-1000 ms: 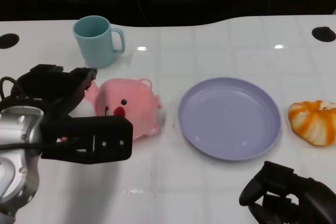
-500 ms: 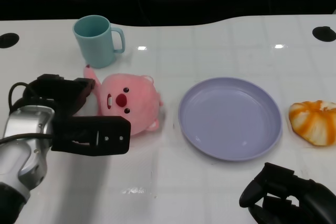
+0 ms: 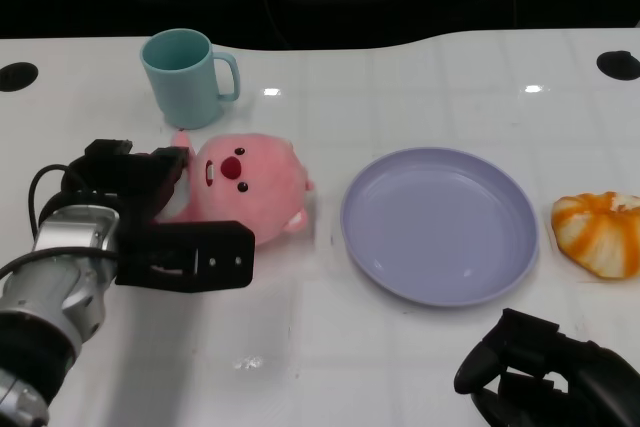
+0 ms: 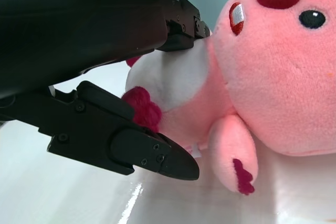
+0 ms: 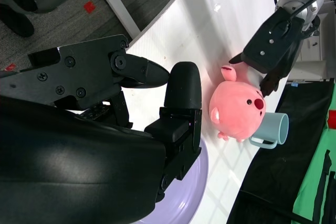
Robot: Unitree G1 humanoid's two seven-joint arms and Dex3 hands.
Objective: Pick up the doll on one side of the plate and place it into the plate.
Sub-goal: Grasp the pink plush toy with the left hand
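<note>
Doll (image 3: 245, 187) at open left hand (image 3: 150, 222) beside plate (image 3: 438, 224); right hand (image 3: 550, 372) curled, empty.

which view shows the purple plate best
The head view: the whole purple plate shows, lying between the pink doll and an orange bun. The right wrist view catches only an edge behind the right hand; the left wrist view shows none.
</note>
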